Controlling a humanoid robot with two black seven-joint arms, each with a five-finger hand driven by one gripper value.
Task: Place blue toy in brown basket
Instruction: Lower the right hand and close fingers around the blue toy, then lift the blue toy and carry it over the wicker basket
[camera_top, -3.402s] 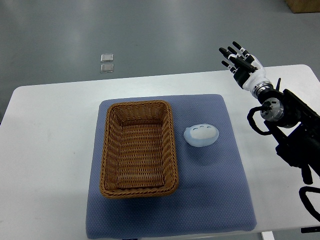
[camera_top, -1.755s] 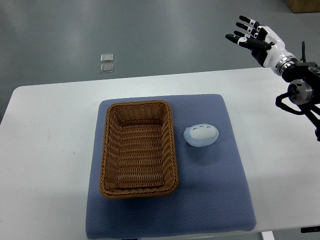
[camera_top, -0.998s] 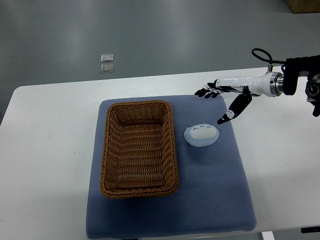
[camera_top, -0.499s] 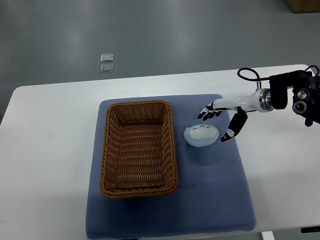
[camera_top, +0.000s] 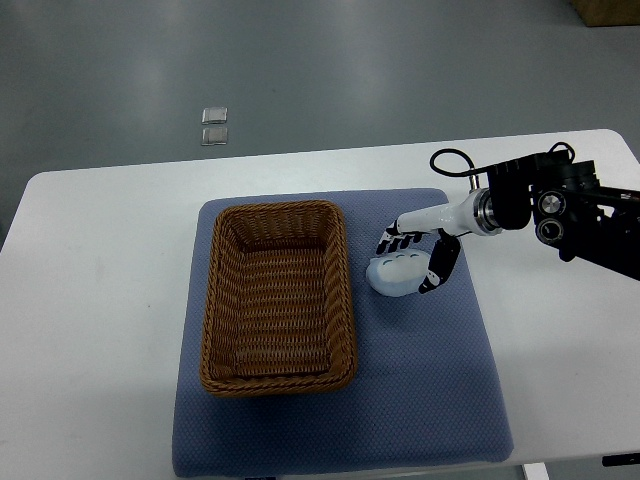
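The pale blue toy (camera_top: 393, 275) lies on the blue mat (camera_top: 430, 400), just right of the brown wicker basket (camera_top: 276, 208), which has nothing in it. My right hand (camera_top: 408, 265) reaches in from the right and straddles the toy. Its fingers (camera_top: 388, 241) rest at the toy's far edge, and the thumb sits at its near right edge. The hand is spread over the toy and has not closed on it. The toy still rests on the mat. The left arm does not show.
The mat lies on a white table (camera_top: 90, 300). My right forearm and its black wrist housing (camera_top: 545, 205) hang over the table's right side. Two small clear squares (camera_top: 213, 125) lie on the grey floor beyond the table.
My right hand has swung down from high at the back right, moved left over the mat, and come down over the toy. Toy and basket have not moved.
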